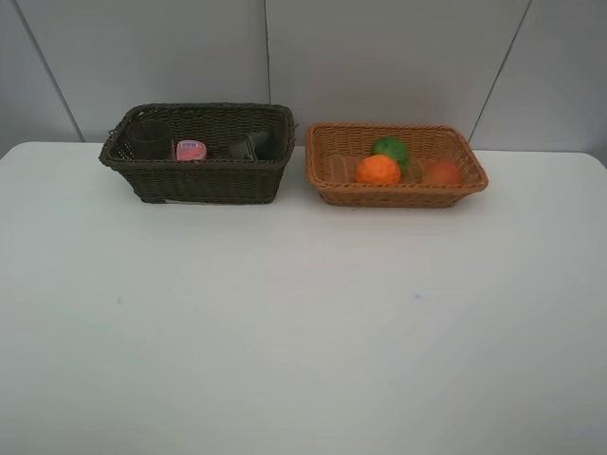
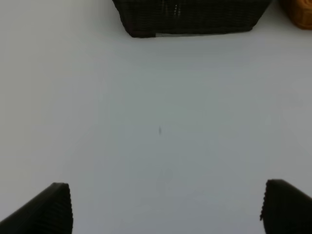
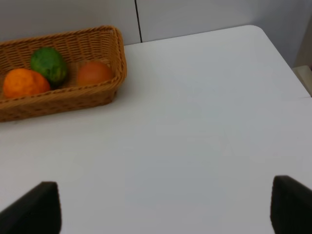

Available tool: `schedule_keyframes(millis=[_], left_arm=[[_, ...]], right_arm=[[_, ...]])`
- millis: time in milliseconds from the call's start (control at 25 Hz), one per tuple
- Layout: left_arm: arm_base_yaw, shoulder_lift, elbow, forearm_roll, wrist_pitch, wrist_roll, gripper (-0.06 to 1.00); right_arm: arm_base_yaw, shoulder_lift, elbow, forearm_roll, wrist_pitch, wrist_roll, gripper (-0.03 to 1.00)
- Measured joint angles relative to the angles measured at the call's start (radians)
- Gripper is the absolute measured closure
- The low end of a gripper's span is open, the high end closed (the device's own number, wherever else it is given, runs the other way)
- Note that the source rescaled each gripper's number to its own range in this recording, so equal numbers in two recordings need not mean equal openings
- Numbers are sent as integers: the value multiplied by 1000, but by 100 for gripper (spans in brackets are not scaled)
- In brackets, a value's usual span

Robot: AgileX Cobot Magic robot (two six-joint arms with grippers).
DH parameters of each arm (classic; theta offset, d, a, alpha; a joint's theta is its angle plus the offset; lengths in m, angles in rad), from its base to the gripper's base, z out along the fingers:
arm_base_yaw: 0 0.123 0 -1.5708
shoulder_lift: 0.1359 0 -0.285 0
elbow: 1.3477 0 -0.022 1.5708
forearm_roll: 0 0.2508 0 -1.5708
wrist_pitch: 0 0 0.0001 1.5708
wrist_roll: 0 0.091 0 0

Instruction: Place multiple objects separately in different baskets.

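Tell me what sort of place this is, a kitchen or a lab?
Probably a lab or test bench, not a kitchen: a bare white table against plain grey wall panels, holding only a dark brown woven wicker basket and a light orange-tan woven wicker basket of sorted items.

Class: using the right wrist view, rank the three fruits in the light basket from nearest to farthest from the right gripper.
1. Red-orange fruit, at the basket's end closest to the right gripper.
2. Green fruit, mid-basket, toward the far wall.
3. Orange, furthest along the basket.
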Motion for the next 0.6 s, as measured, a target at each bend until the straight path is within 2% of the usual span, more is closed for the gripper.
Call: schedule_keyframes(millis=[360, 600], left_arm=[[0, 0, 36, 25, -98, 25, -6], [0, 0, 38, 28, -107, 25, -6]], right_arm=[[0, 0, 0, 1, 0, 0, 10], [0, 0, 0, 0, 0, 0, 10]])
